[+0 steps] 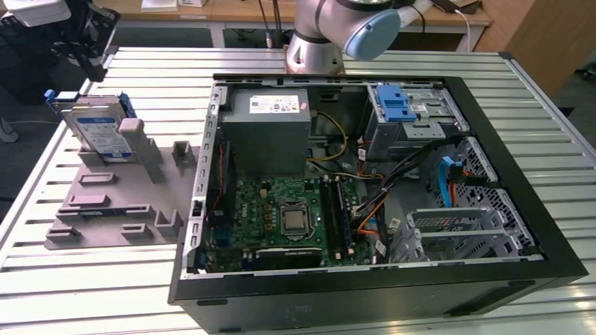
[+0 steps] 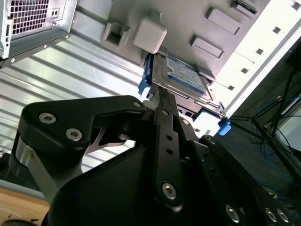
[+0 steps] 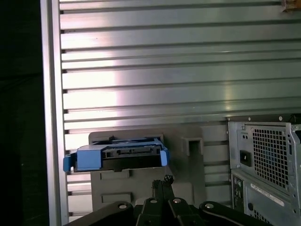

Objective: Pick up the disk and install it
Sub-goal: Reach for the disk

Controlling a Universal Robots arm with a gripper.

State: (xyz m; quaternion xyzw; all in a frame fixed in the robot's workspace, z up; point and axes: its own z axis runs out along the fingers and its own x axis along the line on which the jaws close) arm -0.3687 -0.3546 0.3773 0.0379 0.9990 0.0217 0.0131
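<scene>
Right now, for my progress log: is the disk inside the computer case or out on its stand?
Out. The disk stands propped on the grey stand, beside the open case, at the exterior view's left.

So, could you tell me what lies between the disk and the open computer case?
In the exterior view, part of the grey fixture plate, with two upright blocks: a taller block beside the disk, a shorter block nearer the computer case.

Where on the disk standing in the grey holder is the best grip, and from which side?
Probably by the upper, connector end of the disk, coming from above along its lean. It stands tilted with its lower end seated in the grey holder and a grey post beside it, so the top edge with its blue frame stands free.
</scene>
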